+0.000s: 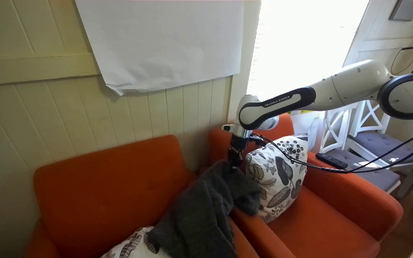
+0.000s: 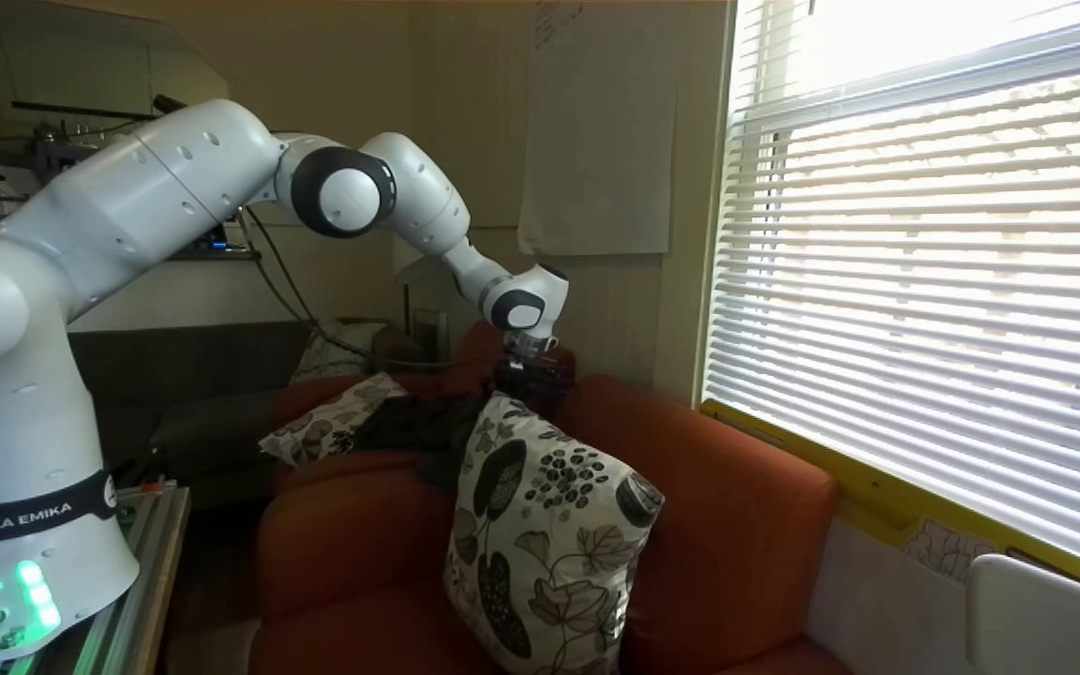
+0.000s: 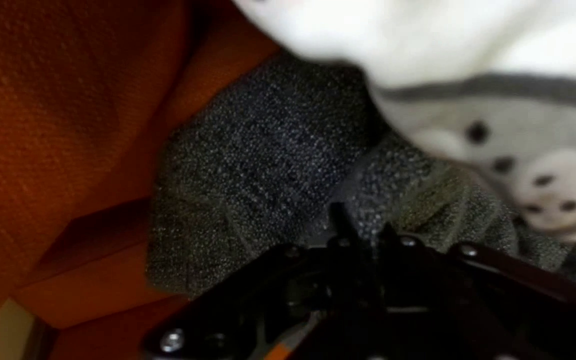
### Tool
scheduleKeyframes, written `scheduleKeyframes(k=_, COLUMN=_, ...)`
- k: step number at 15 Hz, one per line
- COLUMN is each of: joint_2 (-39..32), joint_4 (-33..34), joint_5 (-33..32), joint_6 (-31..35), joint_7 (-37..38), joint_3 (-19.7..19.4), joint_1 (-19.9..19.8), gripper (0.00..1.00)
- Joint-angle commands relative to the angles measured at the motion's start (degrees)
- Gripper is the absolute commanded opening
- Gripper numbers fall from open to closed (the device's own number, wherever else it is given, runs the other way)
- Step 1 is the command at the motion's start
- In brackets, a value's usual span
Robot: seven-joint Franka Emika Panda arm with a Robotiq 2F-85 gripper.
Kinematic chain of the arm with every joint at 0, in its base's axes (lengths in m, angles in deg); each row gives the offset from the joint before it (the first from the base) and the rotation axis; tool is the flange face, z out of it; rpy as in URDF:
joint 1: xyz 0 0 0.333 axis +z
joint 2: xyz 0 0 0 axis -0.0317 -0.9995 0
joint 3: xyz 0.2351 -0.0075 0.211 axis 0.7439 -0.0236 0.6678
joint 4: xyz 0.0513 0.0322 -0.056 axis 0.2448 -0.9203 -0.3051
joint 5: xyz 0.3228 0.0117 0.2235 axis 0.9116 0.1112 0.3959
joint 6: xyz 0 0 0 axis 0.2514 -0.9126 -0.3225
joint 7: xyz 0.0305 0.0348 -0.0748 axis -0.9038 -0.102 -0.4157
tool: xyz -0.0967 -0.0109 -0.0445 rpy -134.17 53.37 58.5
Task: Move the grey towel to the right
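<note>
The grey towel (image 1: 199,211) is a dark, rumpled cloth. In an exterior view it slopes from the left orange seat up to my gripper (image 1: 234,165), with one part draped over the armrest between the two seats. It also shows dimly in an exterior view (image 2: 418,422), partly hidden behind a patterned pillow. In the wrist view the towel (image 3: 258,160) spreads beneath and around the jaws. The gripper's fingers (image 3: 362,222) are nearly together, with a fold of towel pinched between them. The towel's lower end runs out of frame in an exterior view.
A patterned pillow (image 1: 281,175) stands on the right orange armchair (image 1: 357,197), close beside the gripper. Another patterned pillow (image 1: 138,245) lies at the towel's left end. A black remote (image 1: 331,161) rests on the armrest. The wall and window are behind the seats.
</note>
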Motion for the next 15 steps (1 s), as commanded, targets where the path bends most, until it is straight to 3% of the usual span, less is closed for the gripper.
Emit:
scheduleKeyframes(k=1, joint_2=2.29, joint_4=-1.32, joint_5=0.24, joint_6=-3.58, joint_7=1.5, joint_3=-0.37, joint_1=-0.17, gripper=0.0)
scheduleKeyframes(k=5, joint_2=4.38, joint_4=-3.28, joint_5=0.65, joint_6=-5.15, joint_7=2.36, joint_3=-0.45, joint_1=-0.36, gripper=0.02)
scheduleKeyframes(k=8, joint_2=13.85, joint_4=-13.33, joint_5=0.54, joint_6=-1.23, joint_7=6.5, joint_3=-1.11, joint_1=-0.57, gripper=0.02)
scheduleKeyframes(k=15, joint_2=33.7, joint_4=-29.95, joint_5=-2.0, joint_6=6.7, joint_7=22.13, joint_3=-6.61, joint_1=-0.2, gripper=0.01)
